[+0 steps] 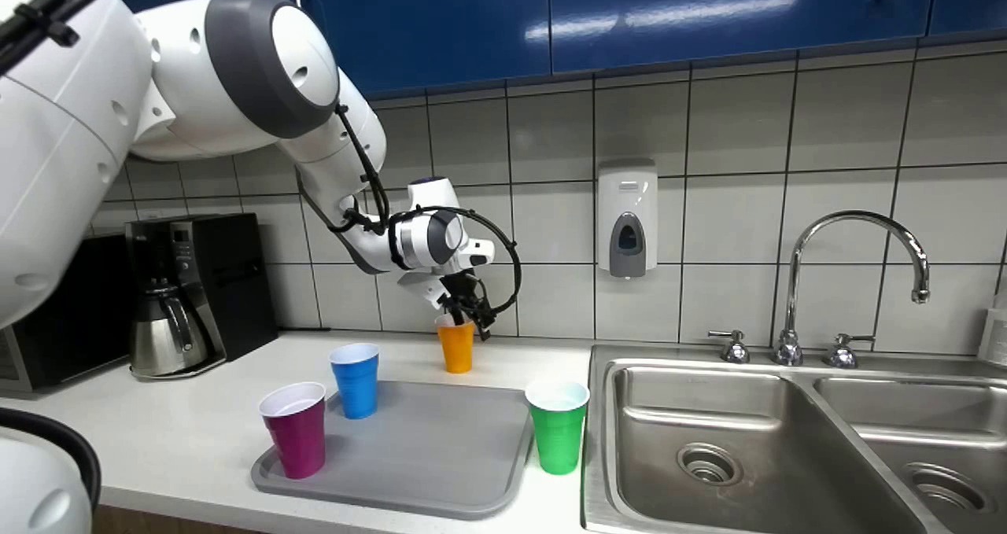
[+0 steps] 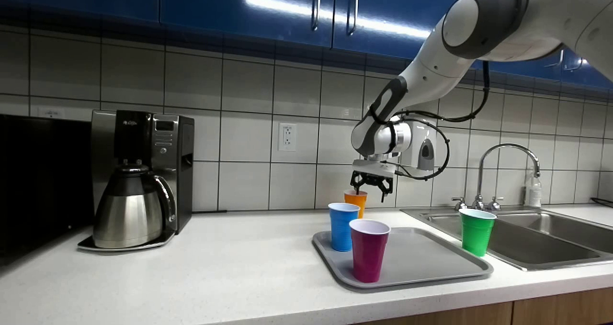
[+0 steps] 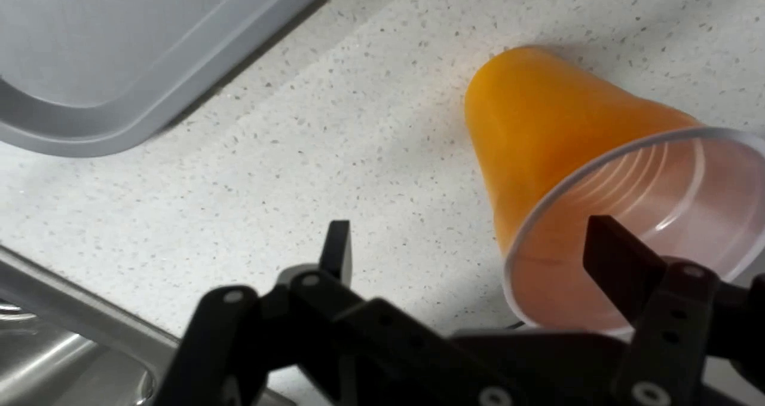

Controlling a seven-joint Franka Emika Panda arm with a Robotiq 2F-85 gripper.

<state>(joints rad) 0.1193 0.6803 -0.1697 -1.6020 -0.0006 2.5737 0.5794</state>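
Observation:
My gripper [image 3: 470, 232] is open over an upright orange cup [image 3: 538, 125]. In the wrist view one finger is over or inside the cup's mouth and the other is outside it; the rim lies between them, not clamped. In both exterior views the gripper [image 1: 472, 325] [image 2: 370, 196] is at the rim of the orange cup [image 1: 456, 353] [image 2: 354, 201], near the back wall. A blue cup [image 1: 355, 384] [image 2: 343, 229] and a purple cup [image 1: 299, 440] [image 2: 368, 253] stand upright on a grey tray [image 1: 425, 455] [image 2: 431, 260]. A green cup [image 1: 558, 436] [image 2: 477, 234] stands beside the tray.
A steel double sink [image 1: 708, 408] with a tall faucet [image 1: 794, 282] lies beside the green cup. A coffee maker [image 2: 143, 186] stands at the counter's far end. A soap dispenser [image 1: 627, 219] hangs on the tiled wall. Blue cabinets [image 1: 425, 23] are overhead.

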